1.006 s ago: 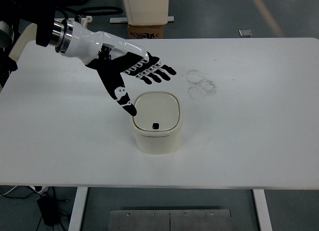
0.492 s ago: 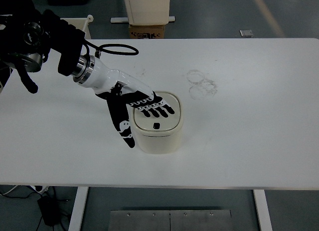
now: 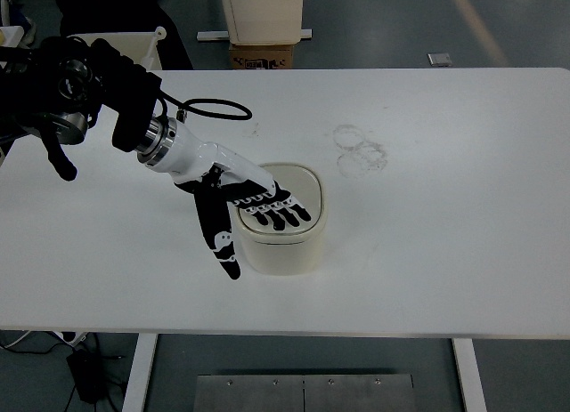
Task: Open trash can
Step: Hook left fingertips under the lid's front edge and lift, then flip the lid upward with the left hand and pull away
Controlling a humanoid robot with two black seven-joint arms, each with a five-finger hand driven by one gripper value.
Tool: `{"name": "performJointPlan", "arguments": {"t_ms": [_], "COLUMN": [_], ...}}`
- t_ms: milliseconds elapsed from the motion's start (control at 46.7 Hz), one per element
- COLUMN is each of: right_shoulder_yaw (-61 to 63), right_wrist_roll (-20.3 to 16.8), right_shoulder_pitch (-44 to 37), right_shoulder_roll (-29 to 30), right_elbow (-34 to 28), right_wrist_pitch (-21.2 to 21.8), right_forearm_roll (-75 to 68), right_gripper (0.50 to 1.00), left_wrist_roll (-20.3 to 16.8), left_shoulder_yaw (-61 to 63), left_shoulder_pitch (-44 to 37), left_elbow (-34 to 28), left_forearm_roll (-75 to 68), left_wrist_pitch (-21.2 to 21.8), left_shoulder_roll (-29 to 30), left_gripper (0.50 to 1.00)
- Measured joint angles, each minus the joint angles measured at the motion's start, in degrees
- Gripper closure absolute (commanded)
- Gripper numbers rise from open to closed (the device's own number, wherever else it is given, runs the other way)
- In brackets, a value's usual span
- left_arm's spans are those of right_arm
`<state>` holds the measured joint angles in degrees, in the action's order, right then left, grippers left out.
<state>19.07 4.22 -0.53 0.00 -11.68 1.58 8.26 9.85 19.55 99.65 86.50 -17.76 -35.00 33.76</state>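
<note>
From the left edge the black arm reaches in, and the left hand (image 3: 239, 207) lies flat with its fingers (image 3: 278, 212) spread across the lid (image 3: 294, 188), palm down and holding nothing, the thumb hanging down past the can's left side. The trash can (image 3: 283, 247) stands near the middle of the white table (image 3: 463, 243), toward the front edge. It looks like a light, stiff plastic tub that could slide or tip under a sideways shove, so the press probably belongs straight down on the lid, not on the walls. It is cream-coloured, a rounded square, smooth and glossy, lid seated shut. Faint ring marks (image 3: 359, 152) stain the tabletop behind it.
</note>
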Motion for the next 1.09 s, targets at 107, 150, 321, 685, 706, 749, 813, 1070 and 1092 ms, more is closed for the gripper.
{"name": "performJointPlan", "arguments": {"t_ms": [107, 150, 321, 685, 706, 749, 813, 1070, 1092], "right_shoulder_yaw": [0.0, 0.0, 0.0, 0.0, 0.0, 0.0, 0.0, 0.01, 0.01], "right_wrist_roll": [-0.01, -0.01, -0.01, 0.01, -0.01, 0.0, -0.01, 0.02, 0.01], "right_shoulder_pitch": [0.01, 0.01, 0.01, 0.0, 0.0, 0.0, 0.01, 0.0, 0.0], "right_shoulder_roll": [0.0, 0.0, 0.0, 0.0, 0.0, 0.0, 0.0, 0.0, 0.0], "right_elbow": [0.0, -0.01, -0.01, -0.01, 0.0, -0.01, 0.0, -0.01, -0.01], "right_wrist_pitch": [0.01, 0.01, 0.01, 0.01, 0.01, 0.01, 0.0, 0.01, 0.01], "right_forearm_roll": [0.0, 0.0, 0.0, 0.0, 0.0, 0.0, 0.0, 0.0, 0.0], "right_gripper": [0.507, 0.507, 0.507, 0.507, 0.507, 0.507, 0.507, 0.507, 0.507], "left_wrist_roll": [-0.03, -0.03, -0.03, -0.1, -0.11, -0.1, -0.2, -0.81, -0.83], "left_shoulder_yaw": [-0.15, -0.21, -0.23, -6.82, -7.49, -9.16, -11.47, -20.54, -21.46], "left_shoulder_pitch": [-0.47, -0.56, -0.59, 1.3, 1.27, 1.03, 0.6, -1.02, -1.48], "left_elbow": [-0.26, -0.28, -0.29, -4.63, -5.12, -6.43, -8.39, -17.78, -18.77], "left_forearm_roll": [-0.37, -0.4, -0.45, 0.07, 0.3, 0.56, 1.58, 10.01, 10.6], "left_wrist_pitch": [0.0, 0.01, 0.02, 0.0, 0.0, 0.07, 0.27, 1.3, 1.37], "left_shoulder_roll": [-0.06, -0.13, -0.19, 0.9, 0.94, 0.95, 0.9, 0.86, 0.87], "left_gripper": [0.5, 0.5, 0.5, 0.5, 0.5, 0.5, 0.5, 0.5, 0.5]}}
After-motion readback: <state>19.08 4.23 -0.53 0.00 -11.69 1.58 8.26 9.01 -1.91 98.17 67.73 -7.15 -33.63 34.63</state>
